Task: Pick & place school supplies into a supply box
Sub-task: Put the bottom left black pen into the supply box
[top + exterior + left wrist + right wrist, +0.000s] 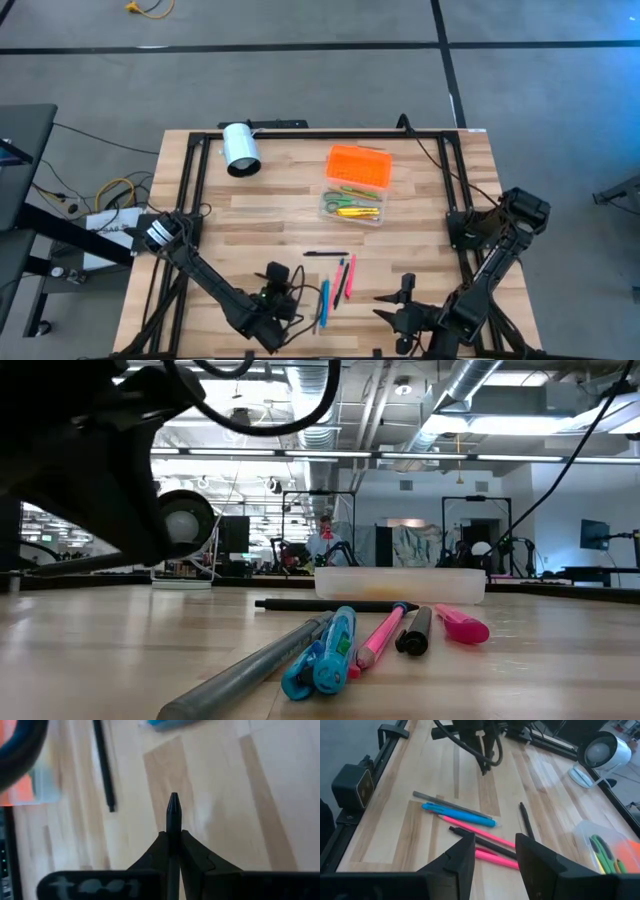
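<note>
Your left hand is clamped on a black pen, which stands out past the fingertips above the worktop; in the right wrist view the same hand hangs clear of the boards. The step in hand, by my judgement, is the carry: the pen is gripped but not yet delivered.

The supply box lies well apart, toward the far side of the worktop, its orange lid thrown back and green-handled scissors already inside. Next you must bring the pen over the clear tray, align it lengthwise and release (the box looks only slightly longer than a pen).

Your right hand waits with fingers standing apart, empty, near the front edge. Still loose between the hands: a blue pen, a grey pen, pink pens and two black pens.
</note>
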